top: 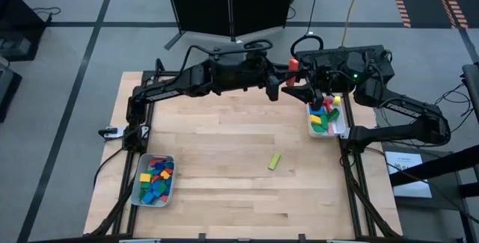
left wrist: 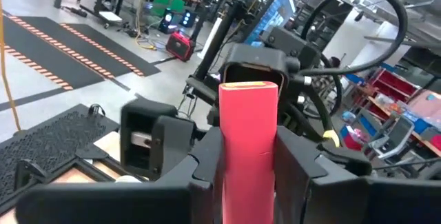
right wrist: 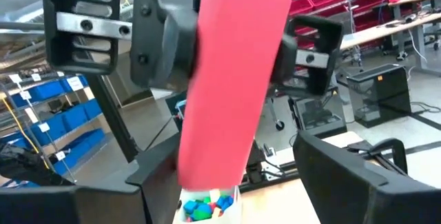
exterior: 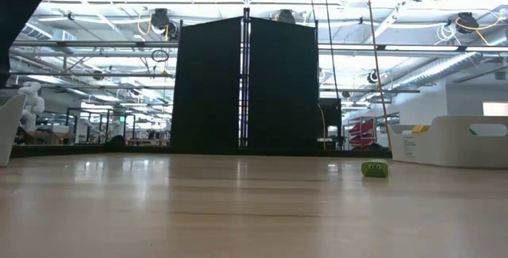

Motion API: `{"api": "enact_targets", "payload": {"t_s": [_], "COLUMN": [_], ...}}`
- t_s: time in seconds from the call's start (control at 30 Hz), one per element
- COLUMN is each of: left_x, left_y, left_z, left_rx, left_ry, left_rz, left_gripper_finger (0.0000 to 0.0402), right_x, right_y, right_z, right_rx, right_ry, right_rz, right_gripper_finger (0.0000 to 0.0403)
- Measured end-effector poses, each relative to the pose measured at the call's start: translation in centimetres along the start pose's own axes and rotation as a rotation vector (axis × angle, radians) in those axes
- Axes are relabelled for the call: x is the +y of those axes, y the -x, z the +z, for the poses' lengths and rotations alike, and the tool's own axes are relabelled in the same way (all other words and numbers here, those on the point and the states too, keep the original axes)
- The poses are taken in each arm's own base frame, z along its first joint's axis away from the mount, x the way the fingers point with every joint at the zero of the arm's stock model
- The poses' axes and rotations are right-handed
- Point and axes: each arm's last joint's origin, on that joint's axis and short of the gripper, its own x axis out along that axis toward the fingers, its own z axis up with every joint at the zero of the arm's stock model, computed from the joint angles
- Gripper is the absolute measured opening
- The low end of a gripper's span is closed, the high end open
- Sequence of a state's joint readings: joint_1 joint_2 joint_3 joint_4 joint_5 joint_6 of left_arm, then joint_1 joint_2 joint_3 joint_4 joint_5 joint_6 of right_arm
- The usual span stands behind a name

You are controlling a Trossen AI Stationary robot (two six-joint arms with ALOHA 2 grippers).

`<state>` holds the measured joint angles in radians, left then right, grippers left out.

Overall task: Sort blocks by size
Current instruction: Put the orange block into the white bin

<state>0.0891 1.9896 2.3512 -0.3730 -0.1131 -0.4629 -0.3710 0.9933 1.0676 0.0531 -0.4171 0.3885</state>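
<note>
A long red block [left wrist: 248, 134] is held high above the table's far right part, with my left gripper [top: 288, 75] shut on it. My right gripper [right wrist: 227, 182] faces it from the right and is open. Its two fingers stand either side of the red block's free end [right wrist: 207, 169], and I see no touch. A small green block [top: 275, 161] lies flat on the bare wood right of centre and also shows in the low view [exterior: 375, 169]. Several coloured blocks fill a pale tray [top: 153, 179] near left and another tray [top: 327, 120] at the right edge. My left gripper pinches the red block's two long sides [left wrist: 224, 165] between its two fingers [left wrist: 303, 172], at the block's rear part. The fingers reach level toward the table's right and lie across the block. Its free end sticks out past them, well clear of the table.
The right tray [exterior: 456, 140] stands directly below and beside both grippers. Black frame rails [top: 352, 176] run along the table's left and right edges. A tall black screen [exterior: 246, 83] stands behind the far edge. The middle of the wooden top holds only the green block.
</note>
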Motion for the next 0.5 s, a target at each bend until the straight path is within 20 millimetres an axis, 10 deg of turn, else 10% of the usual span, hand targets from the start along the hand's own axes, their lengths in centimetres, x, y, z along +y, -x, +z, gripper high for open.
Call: {"api": "enact_targets", "payload": {"t_s": [0.5], "left_x": [-0.44], "left_y": [0.07], "left_z": [-0.43], "left_rx": [0.025], "left_ry": [-0.011], "left_rz": [-0.008], "left_gripper_finger": [0.0080], "right_x": [0.36], "right_y": [0.00], "right_z": [0.89], "right_rx": [-0.053], "right_ry": [0.007], "right_rz": [0.023], "right_gripper_finger": [0.0254]}}
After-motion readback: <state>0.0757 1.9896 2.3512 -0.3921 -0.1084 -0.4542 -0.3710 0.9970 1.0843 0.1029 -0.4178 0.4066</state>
